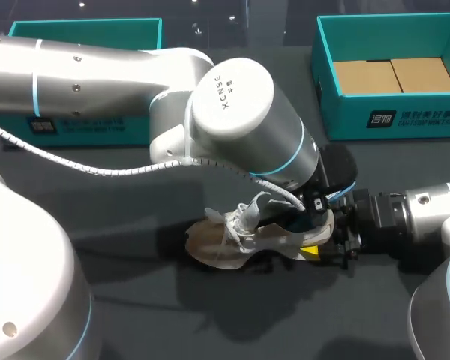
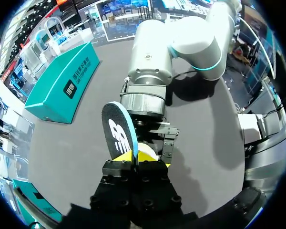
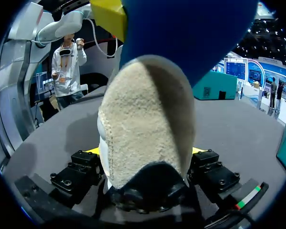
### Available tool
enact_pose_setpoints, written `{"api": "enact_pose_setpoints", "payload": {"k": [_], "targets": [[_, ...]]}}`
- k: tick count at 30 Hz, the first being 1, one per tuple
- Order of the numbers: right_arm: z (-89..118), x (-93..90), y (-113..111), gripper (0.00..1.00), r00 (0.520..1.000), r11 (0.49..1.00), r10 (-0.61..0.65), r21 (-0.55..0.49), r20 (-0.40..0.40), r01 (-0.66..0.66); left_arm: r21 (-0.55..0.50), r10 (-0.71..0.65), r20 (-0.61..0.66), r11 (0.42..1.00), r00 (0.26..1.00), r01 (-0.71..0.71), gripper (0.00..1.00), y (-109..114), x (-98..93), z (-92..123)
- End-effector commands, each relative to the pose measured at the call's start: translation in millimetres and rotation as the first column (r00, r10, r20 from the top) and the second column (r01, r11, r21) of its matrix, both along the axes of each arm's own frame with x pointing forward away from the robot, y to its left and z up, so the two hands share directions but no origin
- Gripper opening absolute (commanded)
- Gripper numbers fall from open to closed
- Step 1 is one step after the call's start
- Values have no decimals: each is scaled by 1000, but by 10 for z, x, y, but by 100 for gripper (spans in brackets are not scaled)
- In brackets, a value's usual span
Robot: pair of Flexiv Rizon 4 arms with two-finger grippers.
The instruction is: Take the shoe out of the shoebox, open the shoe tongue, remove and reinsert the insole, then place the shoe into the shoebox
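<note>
**Two grippers on one shoe: heel pinned, insole held over it**

In the head view, the shoe point(image 1: 240, 241) lies on the table point(image 1: 135, 315) with its toe toward our left and its heel toward our right. It is out of both boxes. The right-hand shoebox point(image 1: 345, 112), with cardboard in it, and the left-hand shoebox point(image 1: 82, 30) stand well apart from it at the far edge. Our right arm point(image 1: 435, 206) comes in low, and the right gripper point(image 1: 326, 236) meets the heel. Our left arm point(image 1: 232, 97) reaches past the middle, and its wrist hangs over the shoe's opening, hiding its fingers from above.

In the left wrist view, the left gripper point(image 2: 136, 157) is nearly closed and pinches the lower end of the insole point(image 2: 118, 133). The insole stands upright between the yellow tips, with our other arm's wrist just ahead. We judge that gripping it by one end leaves its length free and in line with the opening below.

In the right wrist view, the suede heel fills the space between the right gripper's fingers. A yellow tip sits against each side, so the fingers stand wide apart yet clamp the shoe. Above the heel we see the insole's blue face and one yellow tip of the other gripper. We take the clamp for an anchor that stops the shoe skidding while the insole is worked. We cannot tell whether the insole is on its way out or back in.
</note>
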State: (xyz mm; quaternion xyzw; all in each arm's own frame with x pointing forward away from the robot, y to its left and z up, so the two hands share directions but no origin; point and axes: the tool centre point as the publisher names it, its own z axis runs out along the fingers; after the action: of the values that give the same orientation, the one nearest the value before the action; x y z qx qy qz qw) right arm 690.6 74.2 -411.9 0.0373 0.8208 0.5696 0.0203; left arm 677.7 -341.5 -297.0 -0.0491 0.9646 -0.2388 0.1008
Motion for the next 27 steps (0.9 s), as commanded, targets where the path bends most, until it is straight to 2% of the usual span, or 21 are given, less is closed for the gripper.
{"api": "enact_pose_setpoints", "payload": {"k": [1, 5, 9, 18, 27], "targets": [[1, -6, 8, 0, 1000, 1000, 0, -5, -1, 0, 3, 47, 66, 999, 997, -47, 18, 4, -93, -8], [1, -6, 8, 0, 1000, 1000, 0, -5, -1, 0, -1, 71, 81, 997, 994, -71, 34, 63, -112, -44], [1, -6, 8, 0, 1000, 1000, 0, -5, -1, 0, -10, 108, 100, 994, 989, -107, 40, 136, -96, -84], [1, -6, 8, 0, 1000, 1000, 0, -5, -1, 0, -71, 168, 149, 985, 974, -159, 42, 251, -56, -156], [1, -6, 8, 0, 1000, 1000, 0, -5, -1, 0, -140, 202, 208, 975, 957, -175, 47, 232, -85, -243]]}}
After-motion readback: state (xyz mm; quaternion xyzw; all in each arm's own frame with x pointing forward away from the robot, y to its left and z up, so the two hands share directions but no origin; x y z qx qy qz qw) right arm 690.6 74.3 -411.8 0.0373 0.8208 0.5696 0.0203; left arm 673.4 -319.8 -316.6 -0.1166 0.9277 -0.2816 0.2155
